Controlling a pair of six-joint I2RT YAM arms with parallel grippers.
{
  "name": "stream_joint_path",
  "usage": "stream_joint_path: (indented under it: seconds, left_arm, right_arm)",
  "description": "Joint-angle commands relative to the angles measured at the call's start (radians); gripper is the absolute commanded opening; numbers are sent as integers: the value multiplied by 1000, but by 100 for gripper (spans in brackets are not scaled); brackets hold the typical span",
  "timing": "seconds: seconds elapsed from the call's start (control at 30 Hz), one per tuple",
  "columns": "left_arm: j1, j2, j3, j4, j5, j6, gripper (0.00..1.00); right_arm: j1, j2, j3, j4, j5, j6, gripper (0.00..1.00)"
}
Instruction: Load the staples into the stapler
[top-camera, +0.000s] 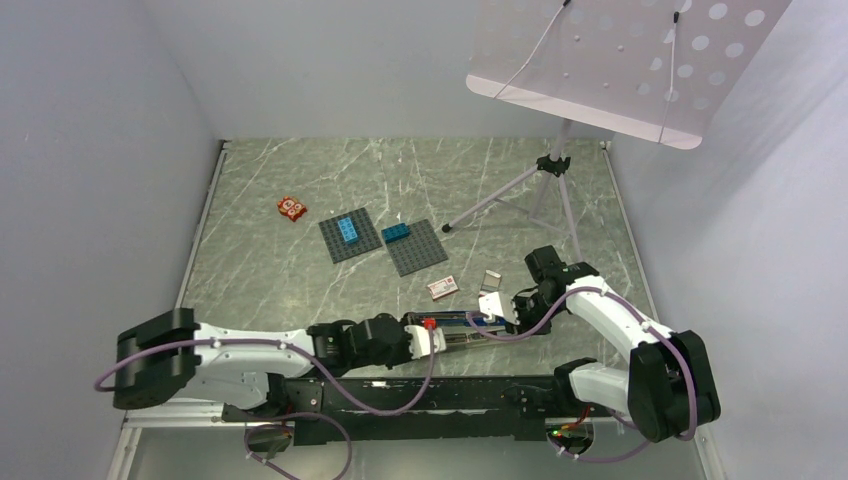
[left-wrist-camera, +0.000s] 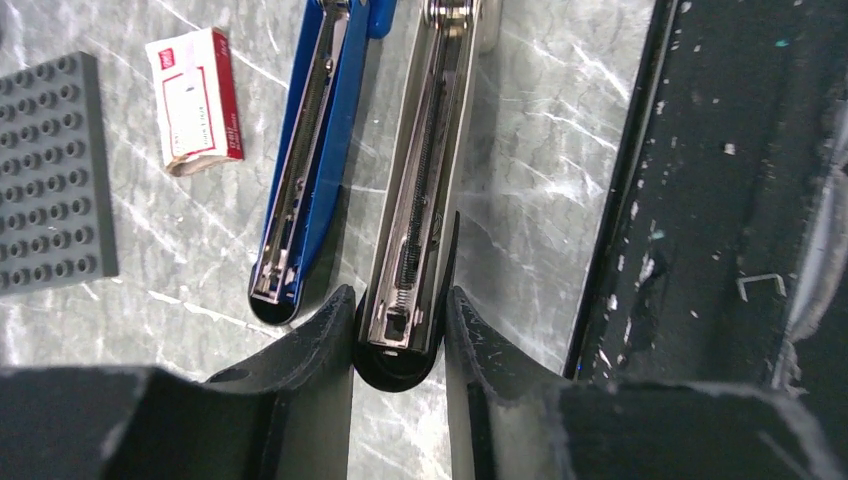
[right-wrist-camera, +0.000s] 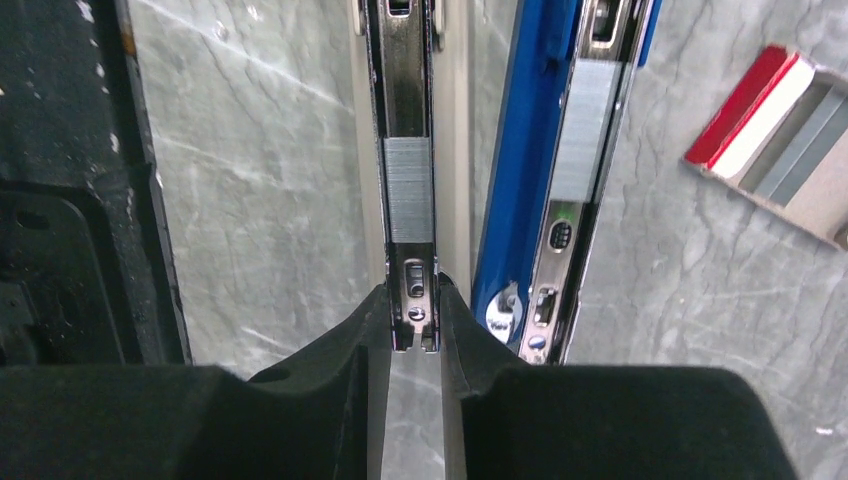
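Left gripper (left-wrist-camera: 400, 300): jaws narrowly parted, clamped on the spring end of the stapler (left-wrist-camera: 420, 180), on its silver channel, with the blue arm (left-wrist-camera: 315, 150) just left. Right gripper (right-wrist-camera: 412, 295): likewise pinching a channel end, staple strip (right-wrist-camera: 408, 190) just ahead. Staple box (left-wrist-camera: 195, 98): ahead-left of the left jaws, red print unreadable.
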Motion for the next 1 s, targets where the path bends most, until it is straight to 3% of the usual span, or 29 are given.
stream_joint_path:
  seconds: [0.0,0.43,0.97]
  left_arm:
    - [-9,119,130,498,95,-7,0]
    - [-9,31,168,596,104,4,0]
    - [-9,228,217,831,202,-59,0]
  right_arm:
    - [30,31,5,53,-255,34,6]
    - [30,41,14,56,-265,45,5]
    - [30,85,42,53,-313,72,5]
